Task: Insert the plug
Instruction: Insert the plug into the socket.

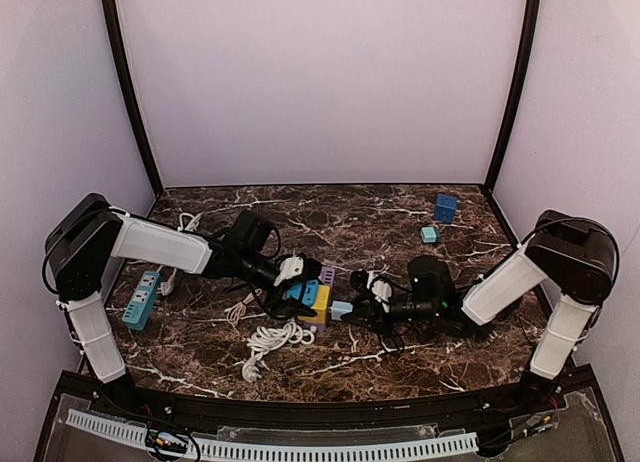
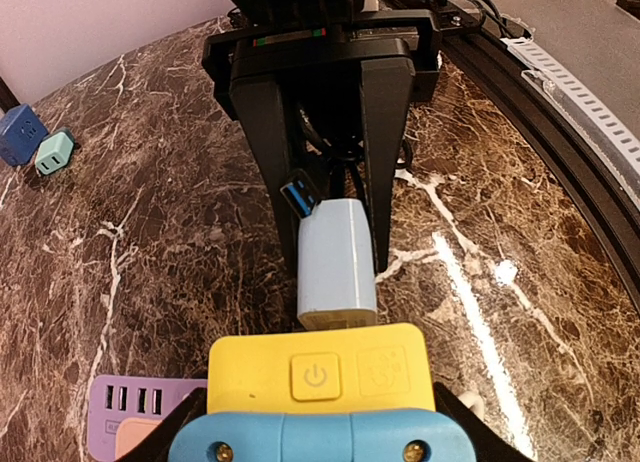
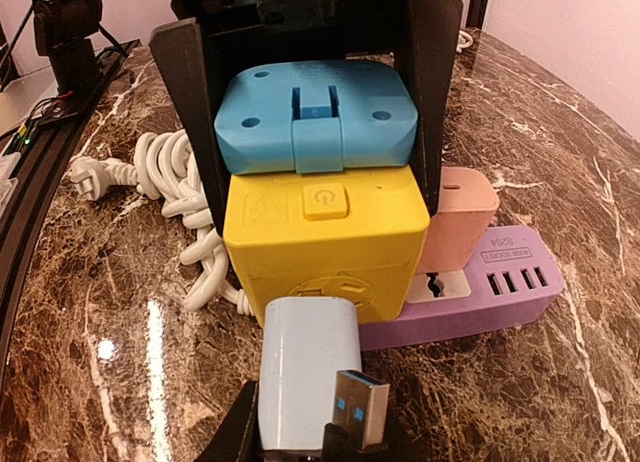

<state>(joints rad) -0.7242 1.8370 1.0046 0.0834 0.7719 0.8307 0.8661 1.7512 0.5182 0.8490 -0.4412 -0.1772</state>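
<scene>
The right gripper (image 2: 335, 267), jaws narrow, holds the pale plug (image 3: 305, 367) against the yellow socket cube (image 3: 320, 252) in the left gripper (image 3: 320, 197), jaws wide, toward the tabletop's (image 1: 380, 207) near edge. The plug seems unseated and needs a straight push.

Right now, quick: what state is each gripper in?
Left gripper: closed on the blue-and-yellow socket cube.
Right gripper: closed on the pale blue adapter.
</scene>
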